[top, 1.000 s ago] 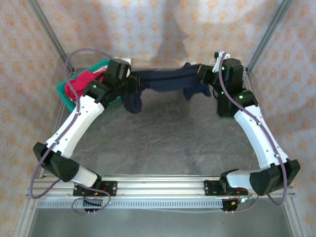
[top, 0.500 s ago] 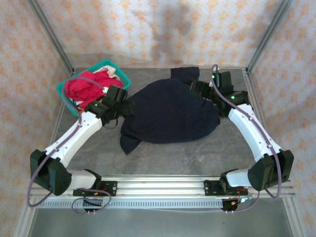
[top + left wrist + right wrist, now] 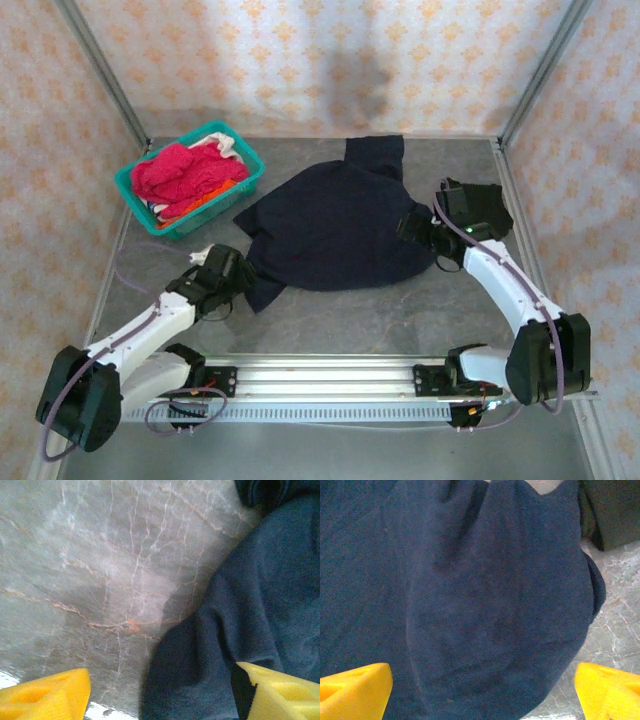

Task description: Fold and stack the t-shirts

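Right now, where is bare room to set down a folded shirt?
The table is bare between the navy shirt and the near rail, and in the far right corner. The far left is crowded by the teal basket.

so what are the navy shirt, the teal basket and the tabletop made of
Navy shirt: soft cloth, probably cotton jersey, matte; it lies in limp folds and creases.
Teal basket: looks like moulded plastic, with a stiff, even rim and flat colour.
Tabletop: smooth grey surface with pale veins like marble and a faint sheen; real stone or printed laminate, I cannot tell.
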Controlling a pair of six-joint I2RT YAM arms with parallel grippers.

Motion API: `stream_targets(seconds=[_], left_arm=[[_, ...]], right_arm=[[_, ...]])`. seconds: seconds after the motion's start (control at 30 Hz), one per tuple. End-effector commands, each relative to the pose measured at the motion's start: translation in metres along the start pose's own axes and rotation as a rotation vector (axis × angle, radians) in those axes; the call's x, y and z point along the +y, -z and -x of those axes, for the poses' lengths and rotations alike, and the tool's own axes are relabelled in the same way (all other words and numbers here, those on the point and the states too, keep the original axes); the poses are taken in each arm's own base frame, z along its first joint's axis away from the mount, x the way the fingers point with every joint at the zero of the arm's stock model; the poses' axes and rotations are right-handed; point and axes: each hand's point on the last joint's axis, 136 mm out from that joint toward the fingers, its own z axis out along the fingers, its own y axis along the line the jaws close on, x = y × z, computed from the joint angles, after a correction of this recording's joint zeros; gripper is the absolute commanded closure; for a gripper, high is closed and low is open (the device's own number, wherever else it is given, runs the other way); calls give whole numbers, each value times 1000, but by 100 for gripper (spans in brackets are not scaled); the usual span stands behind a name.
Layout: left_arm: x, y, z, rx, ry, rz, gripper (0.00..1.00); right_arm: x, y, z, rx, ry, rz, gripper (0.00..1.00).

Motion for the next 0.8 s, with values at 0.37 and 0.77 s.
stream_targets(seconds=[0.37,0.77], left_arm=[[-24,-19,-25,33,-2,-36,46],[-26,-34,-32,25,9,-37,60]], right_arm=[[-57,-19,-12,-4,-264,-29,16],[-62,-59,-13,59,-384,60,27]])
